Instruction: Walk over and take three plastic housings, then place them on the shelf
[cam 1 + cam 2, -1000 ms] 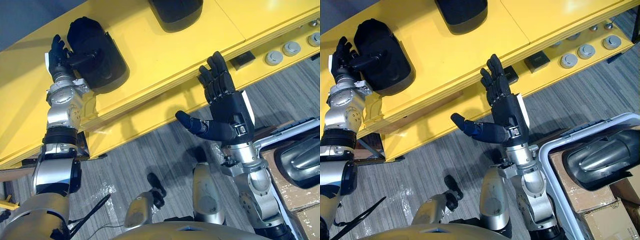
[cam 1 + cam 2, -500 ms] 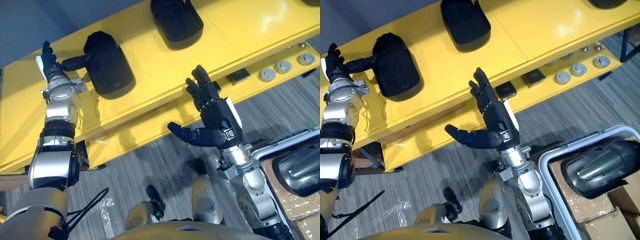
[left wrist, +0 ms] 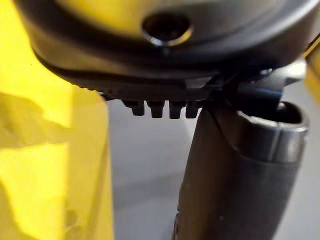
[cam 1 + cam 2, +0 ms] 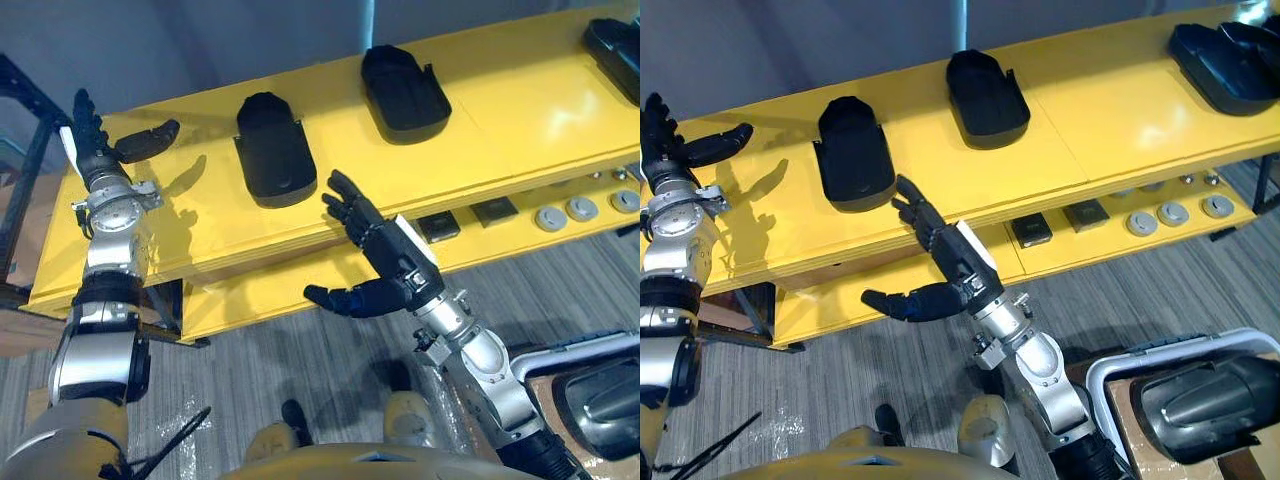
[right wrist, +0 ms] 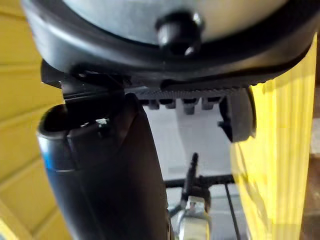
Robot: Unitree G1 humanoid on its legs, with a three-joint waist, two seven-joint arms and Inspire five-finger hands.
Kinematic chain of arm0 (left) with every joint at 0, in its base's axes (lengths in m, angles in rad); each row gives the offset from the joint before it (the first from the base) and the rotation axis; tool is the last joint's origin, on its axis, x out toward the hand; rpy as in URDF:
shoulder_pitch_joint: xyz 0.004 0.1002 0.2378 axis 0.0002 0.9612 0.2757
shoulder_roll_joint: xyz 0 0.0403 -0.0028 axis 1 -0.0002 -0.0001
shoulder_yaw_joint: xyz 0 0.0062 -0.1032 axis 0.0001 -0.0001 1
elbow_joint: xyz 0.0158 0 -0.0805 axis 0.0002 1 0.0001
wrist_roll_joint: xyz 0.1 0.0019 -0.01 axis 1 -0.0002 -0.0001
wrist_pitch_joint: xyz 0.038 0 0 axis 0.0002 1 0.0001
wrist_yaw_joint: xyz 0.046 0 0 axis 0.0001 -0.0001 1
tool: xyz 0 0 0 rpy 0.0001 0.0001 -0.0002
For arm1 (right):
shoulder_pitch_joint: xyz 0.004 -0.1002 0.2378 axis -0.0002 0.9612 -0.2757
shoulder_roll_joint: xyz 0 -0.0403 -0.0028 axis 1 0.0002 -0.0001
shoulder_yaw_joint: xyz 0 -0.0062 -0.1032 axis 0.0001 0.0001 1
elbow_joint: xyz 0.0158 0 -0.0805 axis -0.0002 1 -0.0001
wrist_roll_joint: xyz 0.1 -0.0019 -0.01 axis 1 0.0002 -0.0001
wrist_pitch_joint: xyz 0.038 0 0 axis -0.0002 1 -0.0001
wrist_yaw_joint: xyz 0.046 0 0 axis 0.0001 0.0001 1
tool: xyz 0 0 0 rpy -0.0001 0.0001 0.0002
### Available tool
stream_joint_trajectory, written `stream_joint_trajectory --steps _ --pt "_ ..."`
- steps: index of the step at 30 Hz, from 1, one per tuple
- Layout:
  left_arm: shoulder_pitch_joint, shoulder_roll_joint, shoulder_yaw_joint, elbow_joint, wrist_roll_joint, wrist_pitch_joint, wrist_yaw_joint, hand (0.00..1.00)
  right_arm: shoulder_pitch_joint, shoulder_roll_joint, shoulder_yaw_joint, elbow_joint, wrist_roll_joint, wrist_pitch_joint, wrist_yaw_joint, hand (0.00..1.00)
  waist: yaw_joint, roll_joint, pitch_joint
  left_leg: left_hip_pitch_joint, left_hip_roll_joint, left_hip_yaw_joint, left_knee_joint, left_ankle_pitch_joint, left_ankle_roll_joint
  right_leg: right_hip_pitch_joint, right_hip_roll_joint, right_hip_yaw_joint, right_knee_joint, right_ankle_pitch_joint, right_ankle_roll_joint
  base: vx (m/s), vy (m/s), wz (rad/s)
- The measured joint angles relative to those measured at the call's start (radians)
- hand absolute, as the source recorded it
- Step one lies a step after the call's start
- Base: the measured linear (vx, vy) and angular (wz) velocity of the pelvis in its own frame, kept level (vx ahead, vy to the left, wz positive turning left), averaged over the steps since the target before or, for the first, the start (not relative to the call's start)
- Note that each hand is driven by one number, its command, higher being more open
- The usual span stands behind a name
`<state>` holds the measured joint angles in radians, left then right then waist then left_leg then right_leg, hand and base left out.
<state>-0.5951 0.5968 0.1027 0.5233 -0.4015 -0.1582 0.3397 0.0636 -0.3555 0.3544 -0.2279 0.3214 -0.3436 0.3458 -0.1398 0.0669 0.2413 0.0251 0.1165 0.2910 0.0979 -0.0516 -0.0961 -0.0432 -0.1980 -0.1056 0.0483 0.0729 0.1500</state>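
Three black plastic housings lie on the top of the yellow shelf [image 4: 500,110]: one on the left [image 4: 270,150], one in the middle [image 4: 403,88] and one at the far right [image 4: 1225,52]. My left hand [image 4: 93,150] is raised over the shelf's left end, open, its thumb pointing toward the left housing but well apart from it. My right hand [image 4: 395,265] hovers open in front of the shelf's front edge, below the left housing, and holds nothing.
The lower shelf board carries grey round discs [image 4: 1172,213] and small dark square parts [image 4: 1032,229]. At the lower right stands a white-rimmed bin [image 4: 1110,375] with another dark housing [image 4: 1210,400] on cardboard. Grey carpet lies in front of the shelf.
The camera has drawn back, showing more of the shelf. My left hand has come off the left housing and now stands apart to its left. My right hand stays open.
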Motion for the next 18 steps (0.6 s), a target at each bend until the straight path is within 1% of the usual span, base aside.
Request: stream_joint_trajectory --steps 1,2,3,4,5,6,7,9,10,11,12,13,15,16,18 --pt "0.068 -0.014 0.020 -0.137 -0.030 -0.040 -0.013 1.00 -0.006 0.001 0.017 0.011 -0.001 0.000 0.000 1.00 0.012 0.000 0.000 0.000 0.000 -0.012 0.000 0.000 0.000 0.008 -0.001 -0.010 0.000 0.000 0.000 -0.01 -0.007 0.25" --pt "0.126 -0.050 0.049 -0.267 -0.034 -0.077 -0.017 1.00 -0.011 0.003 0.029 0.028 -0.001 0.000 -0.001 1.00 0.024 -0.001 -0.001 -0.001 -0.001 -0.029 0.001 0.000 0.000 0.017 -0.002 -0.025 0.000 0.000 0.000 -0.01 -0.007 0.27" --pt "0.152 -0.071 0.062 -0.326 -0.034 -0.095 -0.019 1.00 -0.013 0.004 0.032 0.038 -0.002 0.001 -0.002 1.00 0.032 -0.001 -0.004 -0.003 -0.002 -0.034 0.001 0.001 0.000 0.018 -0.003 -0.030 -0.001 -0.001 -0.001 -0.02 -0.008 0.30" --pt "0.212 -0.112 0.087 -0.433 -0.047 -0.137 -0.029 1.00 -0.024 0.008 0.042 0.061 -0.004 0.001 -0.004 1.00 0.043 -0.003 -0.015 -0.013 -0.002 -0.047 0.003 0.002 0.000 0.018 -0.004 -0.044 -0.002 -0.001 -0.001 -0.02 -0.010 0.26" --pt "0.248 -0.142 0.101 -0.496 -0.060 -0.159 -0.043 1.00 -0.030 0.012 0.044 0.073 -0.005 0.003 -0.008 1.00 0.054 -0.003 -0.018 -0.017 -0.002 -0.056 0.003 0.003 0.001 0.020 -0.004 -0.053 -0.003 -0.001 -0.001 -0.03 -0.017 0.34" --pt "0.312 -0.197 0.123 -0.582 -0.060 -0.189 -0.056 1.00 -0.051 0.022 0.047 0.095 -0.045 0.003 -0.023 1.00 0.065 -0.004 -0.019 -0.018 -0.002 -0.071 0.004 0.005 0.000 0.030 -0.004 -0.066 -0.003 -0.001 -0.002 -0.05 -0.020 0.27" --pt "0.336 -0.217 0.128 -0.609 -0.061 -0.196 -0.059 1.00 -0.059 0.025 0.050 0.102 -0.065 0.003 -0.033 1.00 0.071 -0.004 -0.019 -0.018 -0.002 -0.076 0.004 0.006 -0.001 0.032 -0.004 -0.070 -0.004 -0.002 -0.002 -0.05 -0.019 0.24" --pt "0.404 -0.279 0.132 -0.677 -0.062 -0.201 -0.067 1.00 -0.085 0.050 0.051 0.126 -0.106 0.002 -0.073 1.00 0.095 -0.006 -0.020 -0.031 -0.002 -0.097 0.005 0.014 -0.001 0.035 -0.004 -0.092 -0.004 -0.003 -0.004 -0.07 -0.024 0.25" --pt "0.419 -0.295 0.131 -0.691 -0.062 -0.201 -0.068 1.00 -0.091 0.060 0.050 0.130 -0.120 0.002 -0.090 1.00 0.101 -0.007 -0.020 -0.038 -0.002 -0.105 0.006 0.016 -0.001 0.034 -0.005 -0.099 -0.003 -0.003 -0.004 -0.09 -0.032 0.34" --pt "0.448 -0.326 0.132 -0.718 -0.070 -0.201 -0.068 1.00 -0.108 0.083 0.050 0.149 -0.123 0.002 -0.116 1.00 0.111 -0.011 -0.019 -0.052 -0.002 -0.118 0.007 0.021 -0.003 0.028 -0.004 -0.111 -0.003 -0.004 -0.007 -0.09 -0.032 0.32" --pt "0.482 -0.358 0.132 -0.753 -0.082 -0.201 -0.070 1.00 -0.131 0.108 0.049 0.174 -0.165 0.002 -0.159 1.00 0.115 -0.018 -0.016 -0.063 -0.002 -0.132 0.008 0.026 -0.004 0.026 -0.004 -0.124 -0.003 -0.002 -0.010 -0.09 -0.033 0.31" --pt "0.501 -0.374 0.130 -0.774 -0.081 -0.202 -0.071 1.00 -0.141 0.120 0.049 0.187 -0.182 0.002 -0.179 1.00 0.115 -0.022 -0.015 -0.070 -0.002 -0.138 0.011 0.027 -0.004 0.026 -0.004 -0.132 -0.003 -0.002 -0.011 -0.08 -0.025 0.28" --pt "0.565 -0.434 0.113 -0.860 -0.106 -0.209 -0.092 1.00 -0.170 0.156 0.043 0.220 -0.207 0.002 -0.258 1.00 0.126 -0.040 -0.002 -0.094 0.000 -0.157 0.035 0.026 -0.005 0.025 -0.004 -0.150 -0.001 -0.005 -0.018 -0.07 -0.011 0.25" --pt "0.573 -0.448 0.099 -0.877 -0.107 -0.209 -0.099 1.00 -0.170 0.169 0.027 0.221 -0.234 0.002 -0.288 1.00 0.138 -0.044 0.005 -0.101 0.000 -0.162 0.042 0.025 -0.005 0.024 -0.005 -0.156 0.001 -0.005 -0.019 -0.06 -0.003 0.19" --pt "0.600 -0.467 0.096 -0.916 -0.107 -0.210 -0.117 1.00 -0.193 0.191 0.010 0.233 -0.279 0.002 -0.338 1.00 0.143 -0.051 0.016 -0.121 0.000 -0.175 0.056 0.023 -0.008 0.018 -0.005 -0.166 0.002 -0.004 -0.020 -0.05 0.003 0.15"
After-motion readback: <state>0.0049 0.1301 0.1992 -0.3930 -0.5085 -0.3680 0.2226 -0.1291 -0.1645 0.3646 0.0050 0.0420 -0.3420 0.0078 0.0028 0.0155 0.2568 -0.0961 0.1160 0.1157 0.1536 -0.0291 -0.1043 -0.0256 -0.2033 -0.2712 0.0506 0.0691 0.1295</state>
